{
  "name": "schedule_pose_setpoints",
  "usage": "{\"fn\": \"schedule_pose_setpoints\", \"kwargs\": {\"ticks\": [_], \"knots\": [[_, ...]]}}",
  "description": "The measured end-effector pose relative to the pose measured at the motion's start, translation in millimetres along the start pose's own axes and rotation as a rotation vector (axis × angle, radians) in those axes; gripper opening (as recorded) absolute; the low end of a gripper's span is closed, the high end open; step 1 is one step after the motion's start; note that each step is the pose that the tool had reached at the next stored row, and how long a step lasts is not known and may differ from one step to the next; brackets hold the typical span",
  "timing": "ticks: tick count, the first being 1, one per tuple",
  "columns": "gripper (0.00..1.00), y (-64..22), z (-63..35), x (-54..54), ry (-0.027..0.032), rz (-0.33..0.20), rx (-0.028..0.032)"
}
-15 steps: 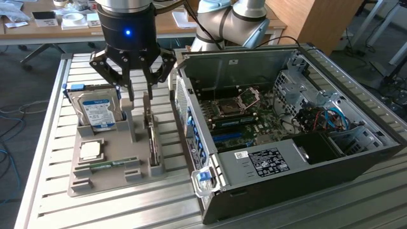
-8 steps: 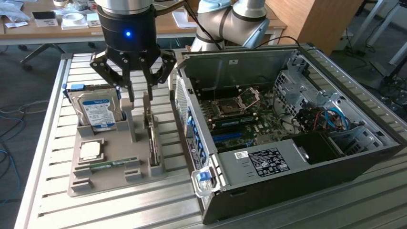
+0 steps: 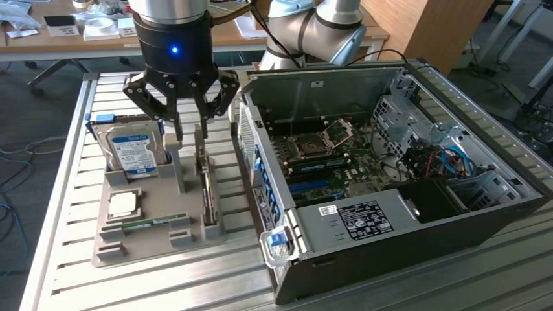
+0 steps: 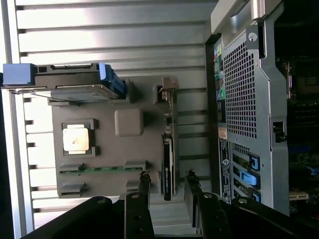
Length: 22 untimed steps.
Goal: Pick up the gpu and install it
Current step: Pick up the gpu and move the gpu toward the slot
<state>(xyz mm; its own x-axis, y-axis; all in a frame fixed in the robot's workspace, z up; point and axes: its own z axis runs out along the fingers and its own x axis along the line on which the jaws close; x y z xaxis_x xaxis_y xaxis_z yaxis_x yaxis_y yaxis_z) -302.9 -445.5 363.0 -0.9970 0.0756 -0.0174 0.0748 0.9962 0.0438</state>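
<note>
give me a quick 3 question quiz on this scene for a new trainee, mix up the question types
1. True or false: the gripper is shut on the gpu.
2. Which part stands upright at the far end of the grey tray in the exterior view? A) hard drive B) case fan C) power supply
3. Fill in: the motherboard shows because the computer case has its side ___.
Key: 1 false, its jaws stand open above the gpu; 2 A; 3 open.

bright daylight; glare on table [image 4: 114, 30] slats; case [image 4: 244, 99] interior dark
</note>
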Motion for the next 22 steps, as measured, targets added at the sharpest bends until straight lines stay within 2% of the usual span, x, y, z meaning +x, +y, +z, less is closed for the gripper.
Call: {"fn": "schedule_pose_setpoints", "kwargs": {"ticks": [8,16,22], "knots": [[0.42,-0.6,12.2,0.2,0.0,0.0,0.0],[0.42,-2.8,16.2,-0.3,0.0,0.0,0.0],[0.42,-3.2,23.6,-0.2,0.0002,0.0,0.0002]]}}
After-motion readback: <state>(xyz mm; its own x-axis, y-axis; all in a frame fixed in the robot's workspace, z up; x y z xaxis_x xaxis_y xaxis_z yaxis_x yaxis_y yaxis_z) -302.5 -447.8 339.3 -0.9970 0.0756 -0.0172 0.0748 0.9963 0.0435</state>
